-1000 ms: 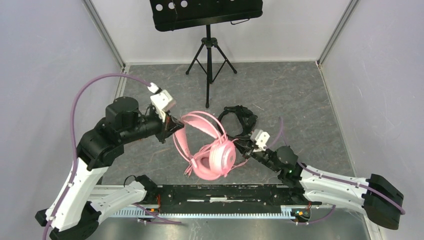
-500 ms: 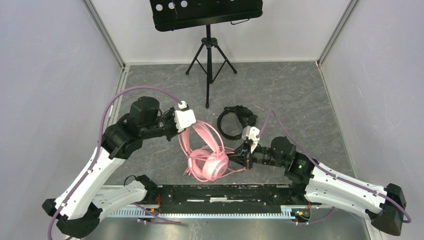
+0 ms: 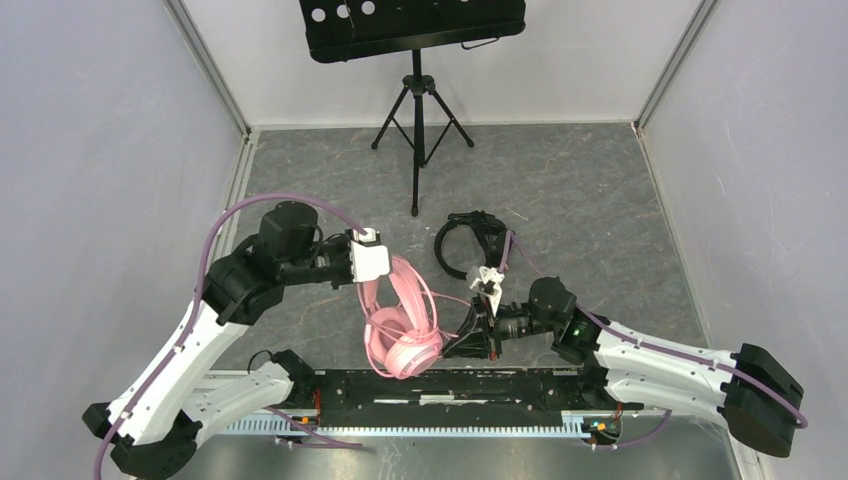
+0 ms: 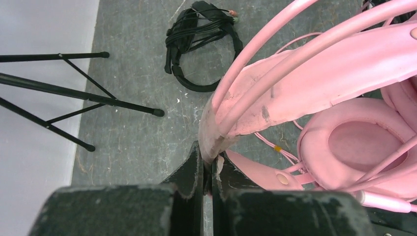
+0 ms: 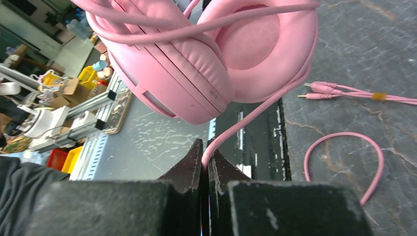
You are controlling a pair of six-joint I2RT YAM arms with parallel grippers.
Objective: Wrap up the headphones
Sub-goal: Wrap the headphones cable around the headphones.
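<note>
My left claw [image 4: 207, 158] is shut tight on the band [image 4: 314, 69] of the pink headphones [image 3: 402, 340]. My right claw [image 5: 204, 153] is closed on the pink cable [image 5: 248, 118]. My left arm [image 3: 190, 330] and right arm [image 3: 650, 355] reach inward, and the headphones hang over the near edge of the table [image 3: 600, 190].

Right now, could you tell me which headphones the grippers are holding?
The pink pair: the left gripper clamps its headband, the right gripper pinches its cable. The black pair lies untouched.
</note>
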